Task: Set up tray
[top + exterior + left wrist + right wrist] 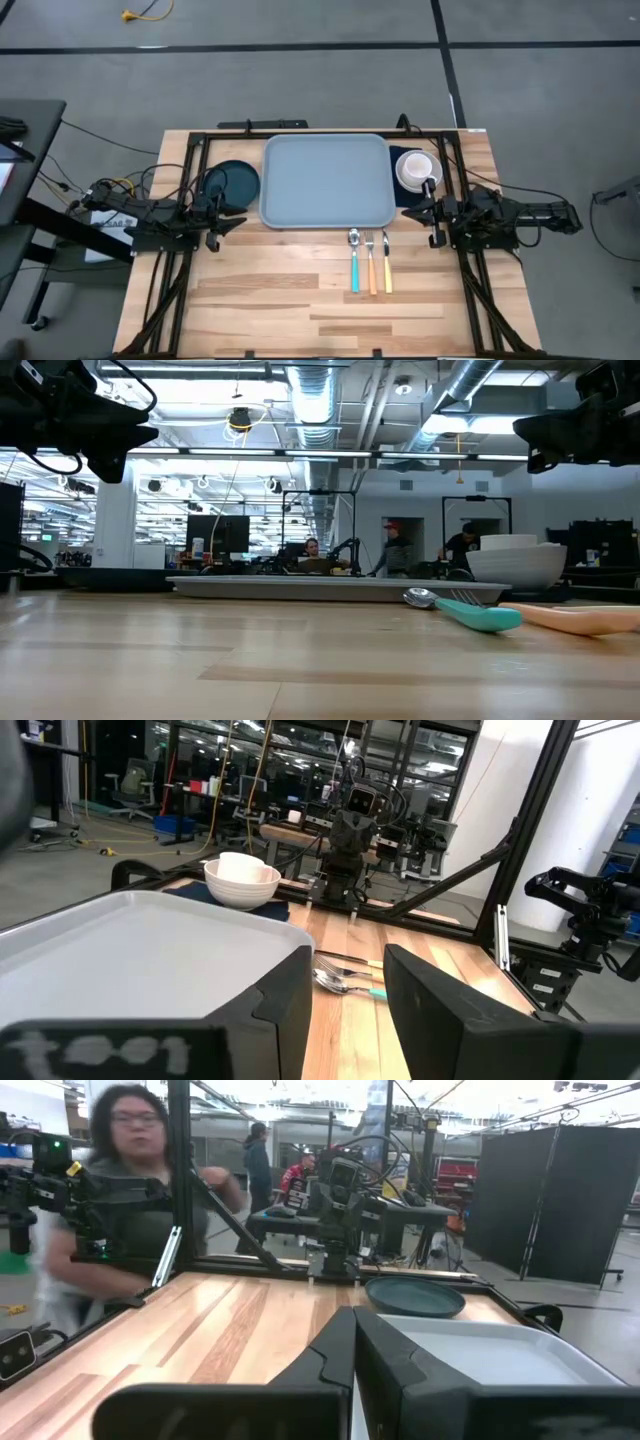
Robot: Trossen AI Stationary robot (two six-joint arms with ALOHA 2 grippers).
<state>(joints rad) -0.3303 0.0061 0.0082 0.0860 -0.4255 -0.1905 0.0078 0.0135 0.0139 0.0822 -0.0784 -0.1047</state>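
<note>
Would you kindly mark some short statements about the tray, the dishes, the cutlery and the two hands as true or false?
1. The tray has nothing on it. True.
2. The white bowl sits on the teal plate. False: it sits on the dark napkin right of the tray; the plate lies left of the tray.
3. Three pieces of cutlery lie on the table in front of the tray. True.
4. The right hand holds a spoon. False: it is shut on nothing, beside the tray.
5. The left hand is open. True.
</note>
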